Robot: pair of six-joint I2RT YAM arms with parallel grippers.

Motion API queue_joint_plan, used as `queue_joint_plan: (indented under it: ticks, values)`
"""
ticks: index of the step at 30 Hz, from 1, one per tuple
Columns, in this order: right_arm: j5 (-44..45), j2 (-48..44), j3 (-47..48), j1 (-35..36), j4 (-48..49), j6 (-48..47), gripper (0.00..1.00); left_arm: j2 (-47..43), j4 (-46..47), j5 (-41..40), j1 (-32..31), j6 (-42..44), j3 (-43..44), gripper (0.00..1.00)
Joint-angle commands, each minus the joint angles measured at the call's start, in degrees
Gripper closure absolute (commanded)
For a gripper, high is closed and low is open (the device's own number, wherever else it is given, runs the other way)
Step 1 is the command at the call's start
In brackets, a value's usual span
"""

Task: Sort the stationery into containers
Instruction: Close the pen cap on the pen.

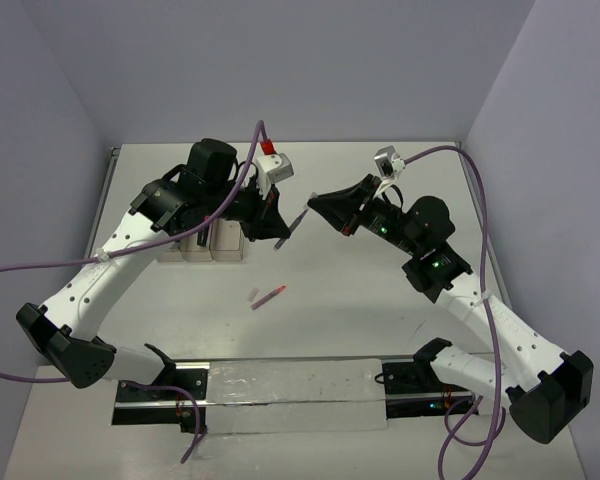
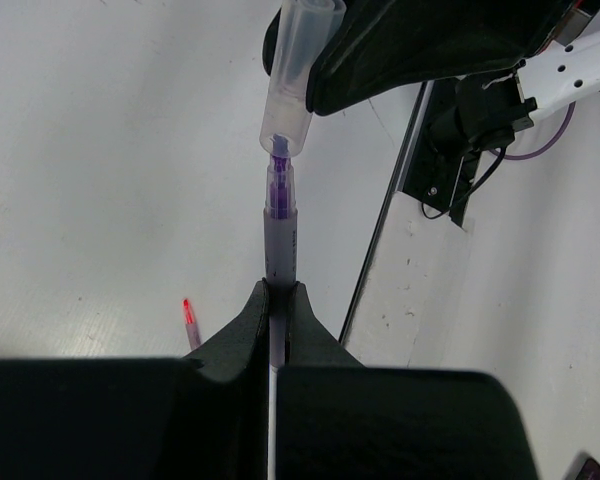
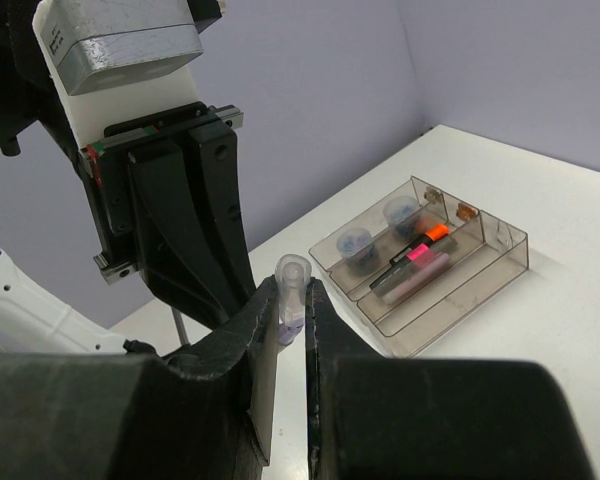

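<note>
- The left fingers (image 2: 242, 330) are pinched narrow on the grey barrel of a purple highlighter (image 2: 279, 240), which sticks straight out past their tips.
- The highlighter's purple tip is bare and points at the right arm.
- The right fingers (image 3: 325, 340) are closed on a clear cap (image 3: 292, 285), gripping it near its closed end.
- In the left wrist view the cap's open mouth sits right at the end of the purple tip, roughly in line with the barrel. The neck below the mouth is uncovered.
- Highlighter and cap are both held up off the table (image 1: 380, 300), in the gap between the two arms, toward the far side.
- A clear tray (image 3: 510, 250) with three long compartments side by side stands on the table. In the top view it lies partly under the left arm.
- The tray's compartment farthest from the right wrist camera holds bluish round pieces (image 3: 355, 241).
- Beside them lie an orange-and-black highlighter (image 3: 435, 232) and a pink-and-black highlighter (image 3: 416, 256), lengthwise and close together.
- A pale pink bar (image 3: 428, 270) lies just beside the pink-and-black one. Whether it shares that compartment I cannot tell.
- A thin pink pen (image 1: 268, 296) lies loose on the table, apart from the tray and nearer the arm bases.
</note>
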Motion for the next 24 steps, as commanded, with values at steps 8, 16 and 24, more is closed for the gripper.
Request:
queue_joint_plan:
  ticks: [8,16,24]
  values:
    - [1.1,-0.3,3.1,0.4,0.1,-1.0,1.00,-1.2,1.7,-0.1,0.2,0.1,1.3,1.00]
    - [0.7,-0.4,1.3,0.4,1.8,0.9,1.00,-0.8,2.2,0.0,0.2,-0.4,2.0,1.00]
    - [0.0,0.9,0.8,0.4,3.6,2.2,1.00,-0.4,2.8,0.0,0.3,-0.7,2.7,1.00]
